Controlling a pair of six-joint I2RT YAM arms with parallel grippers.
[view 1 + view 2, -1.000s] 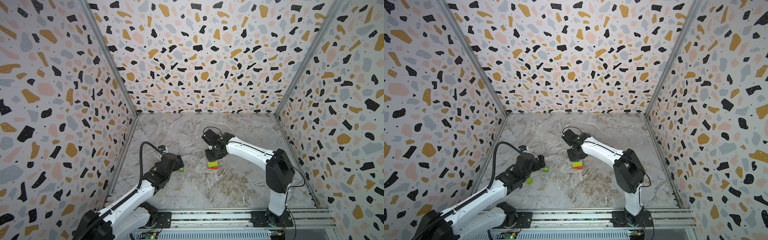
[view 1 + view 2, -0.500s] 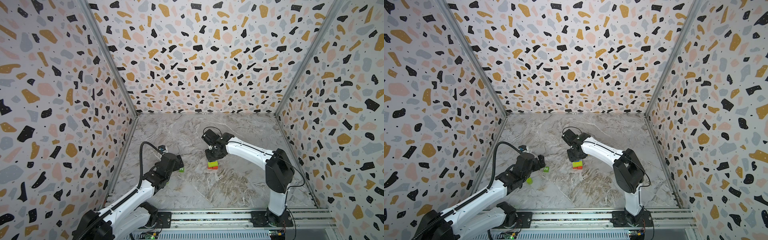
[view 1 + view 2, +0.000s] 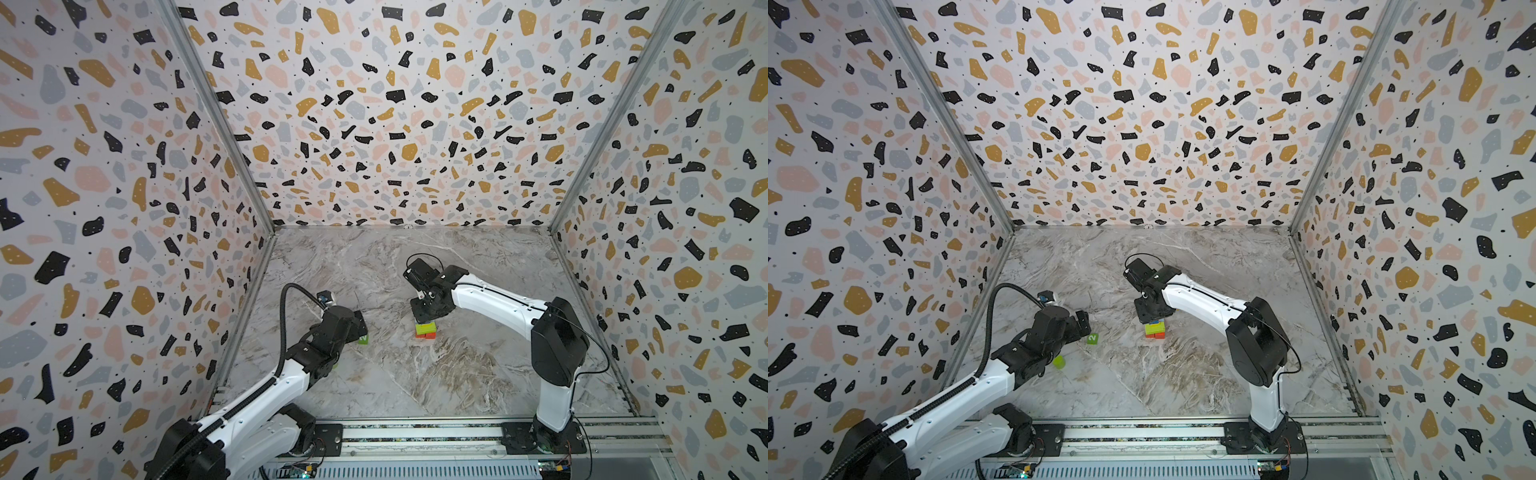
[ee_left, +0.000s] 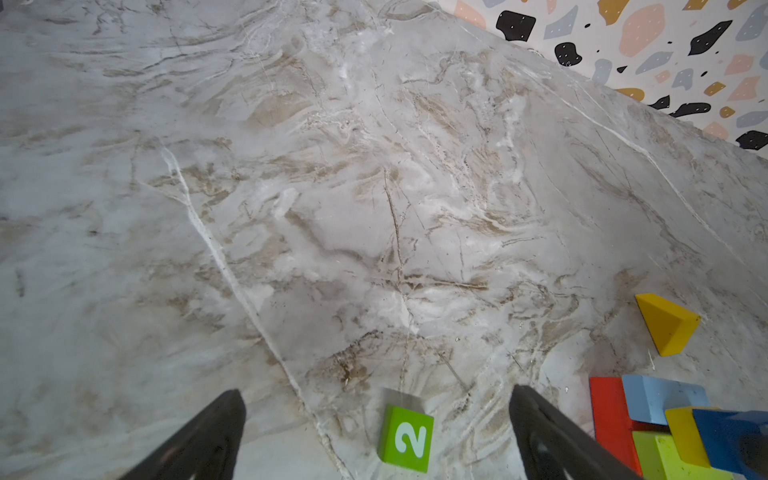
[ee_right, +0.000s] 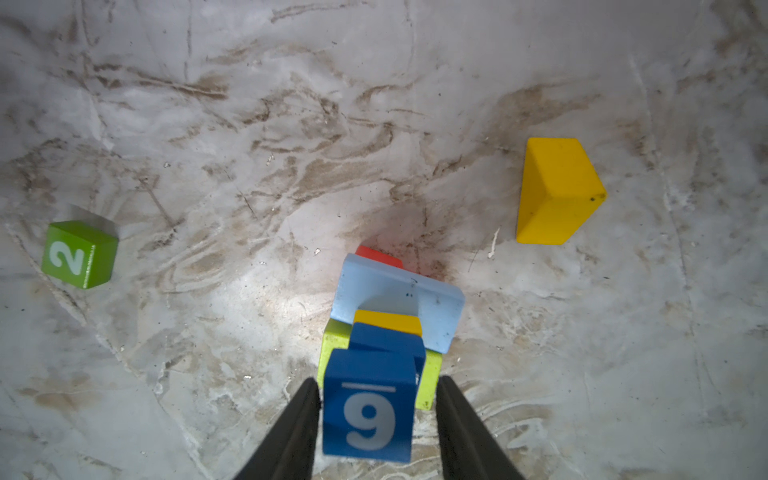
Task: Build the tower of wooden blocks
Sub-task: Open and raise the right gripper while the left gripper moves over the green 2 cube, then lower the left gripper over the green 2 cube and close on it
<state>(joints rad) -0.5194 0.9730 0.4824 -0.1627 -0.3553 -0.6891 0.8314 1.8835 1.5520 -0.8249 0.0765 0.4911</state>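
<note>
The wood block tower (image 3: 425, 330) (image 3: 1155, 330) stands mid-floor: a red base, lime and light blue slabs (image 5: 399, 291), then a yellow layer and a dark blue one. Its top block is a blue numbered cube (image 5: 370, 411). My right gripper (image 5: 378, 384) straddles that cube from above, open, with a gap showing beside one finger. A green cube marked 2 (image 4: 406, 434) (image 5: 79, 254) (image 3: 1092, 338) lies on the floor. My left gripper (image 4: 376, 399) (image 3: 1081, 322) hovers open just short of it, and the cube sits in line between its fingers.
A yellow wedge block (image 5: 557, 191) (image 4: 665, 324) lies on the marble floor close behind the tower. A lime cylinder (image 3: 1059, 361) stands under the left arm's forearm. Terrazzo-patterned walls close three sides, and a metal rail (image 3: 415, 432) runs along the front.
The right gripper's jaws have spread apart around the blue cube on the tower top. The left arm and the green cube have stayed put.
</note>
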